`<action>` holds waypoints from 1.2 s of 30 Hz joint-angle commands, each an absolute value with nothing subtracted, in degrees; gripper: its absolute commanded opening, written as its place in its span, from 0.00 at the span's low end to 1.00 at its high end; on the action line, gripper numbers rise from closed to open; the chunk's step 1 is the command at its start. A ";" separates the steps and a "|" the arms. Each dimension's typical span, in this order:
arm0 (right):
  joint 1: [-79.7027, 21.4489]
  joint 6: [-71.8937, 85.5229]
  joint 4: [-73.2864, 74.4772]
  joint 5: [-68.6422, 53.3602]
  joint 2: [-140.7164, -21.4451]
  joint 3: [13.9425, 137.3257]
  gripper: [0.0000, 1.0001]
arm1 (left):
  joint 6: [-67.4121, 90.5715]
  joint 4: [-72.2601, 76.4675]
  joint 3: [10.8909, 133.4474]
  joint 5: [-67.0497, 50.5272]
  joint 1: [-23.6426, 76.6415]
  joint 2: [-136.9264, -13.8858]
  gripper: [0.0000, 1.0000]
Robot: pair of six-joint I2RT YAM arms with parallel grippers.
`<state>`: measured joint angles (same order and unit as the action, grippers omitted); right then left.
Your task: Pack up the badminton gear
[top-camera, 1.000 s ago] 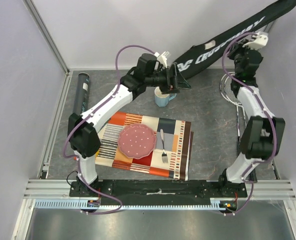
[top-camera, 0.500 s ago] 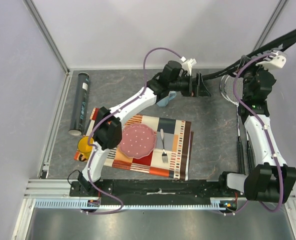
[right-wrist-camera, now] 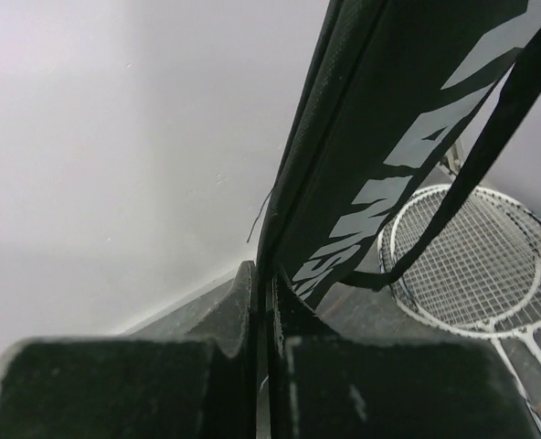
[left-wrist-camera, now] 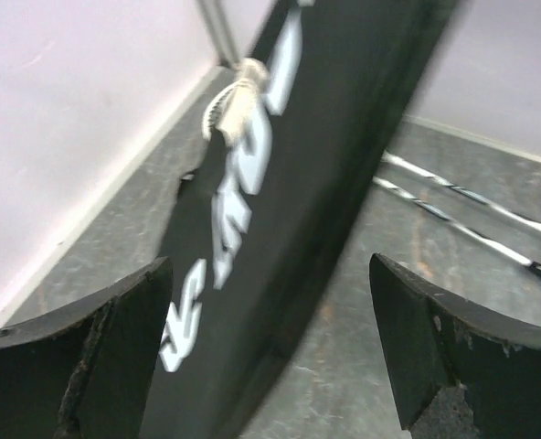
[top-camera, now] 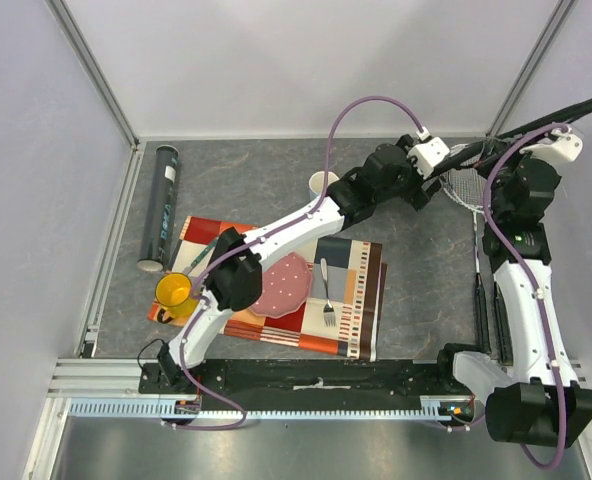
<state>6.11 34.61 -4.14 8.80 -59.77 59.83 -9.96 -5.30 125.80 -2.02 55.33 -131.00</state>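
**Two arms on one bag, far right corner**

Right fingers (right-wrist-camera: 217,366) are pinched shut on the edge of the bag (right-wrist-camera: 389,137). They hold it up off the bench (top-camera: 256,170) at the far right corner, and the bag slants up and out past the right edge.

Left arm is stretched across the bench to the same corner. Left fingers (left-wrist-camera: 97,357) are spread wide and grip nothing. The bag hangs in the gap between them, its long axis running from near-left to far-right and crossing the line they would close along. Can't tell if it brushes the one beside it.

Likely next step is for the left to close on the bag, which lies straight ahead, so little travel is needed.

Rackets (top-camera: 464,185) lie on the bench just below the bag, heads at the far right corner and handles along the right edge. Tube (top-camera: 161,205) lies along the left edge, well apart from both arms. No shuttlecocks in view.
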 commanded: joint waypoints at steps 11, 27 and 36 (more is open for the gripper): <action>5.28 38.59 17.21 8.43 -52.83 63.62 0.00 | -16.44 9.13 129.02 -4.30 54.76 -137.11 0.36; 4.92 27.60 74.06 2.70 -50.88 103.13 0.98 | -26.90 33.57 108.91 -7.74 52.65 -131.49 0.02; 4.92 29.35 70.33 18.98 -54.75 88.80 0.98 | -24.18 41.92 97.14 -19.15 51.15 -125.96 0.02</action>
